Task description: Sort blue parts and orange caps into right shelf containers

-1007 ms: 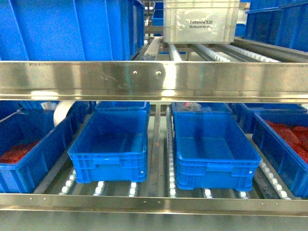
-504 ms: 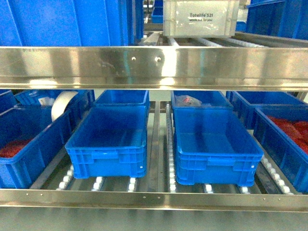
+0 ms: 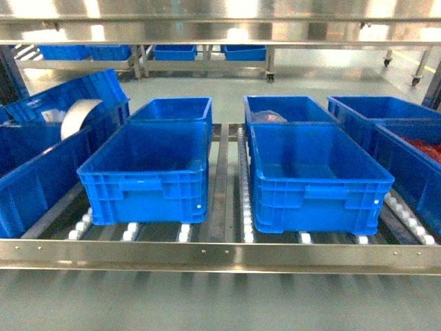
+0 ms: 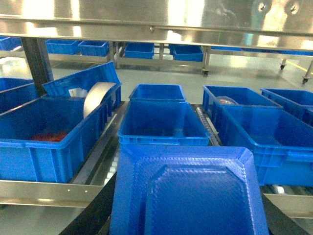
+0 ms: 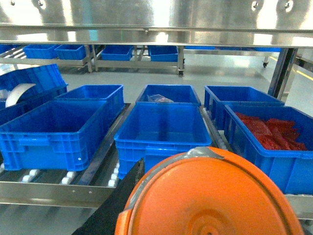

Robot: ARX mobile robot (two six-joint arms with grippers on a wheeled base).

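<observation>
Take the roller shelf rail (image 3: 220, 254) as your landmark. Behind its left end you see a blue crate (image 3: 41, 176) with a white tape roll (image 3: 77, 116) leaning behind it. Behind the rail's middle stand two empty blue crates, the left centre crate (image 3: 145, 172) and the right centre crate (image 3: 313, 176), side by side but apart. Beyond the rail's right end, the far-right crate (image 5: 266, 142) holds red-orange pieces (image 5: 271, 132).

In your left wrist view a blue tray-like part (image 4: 188, 193) fills the foreground; in your right wrist view a large orange cap (image 5: 212, 196) does the same. Part of each claw shows, dark, near the bottom of its view.
</observation>
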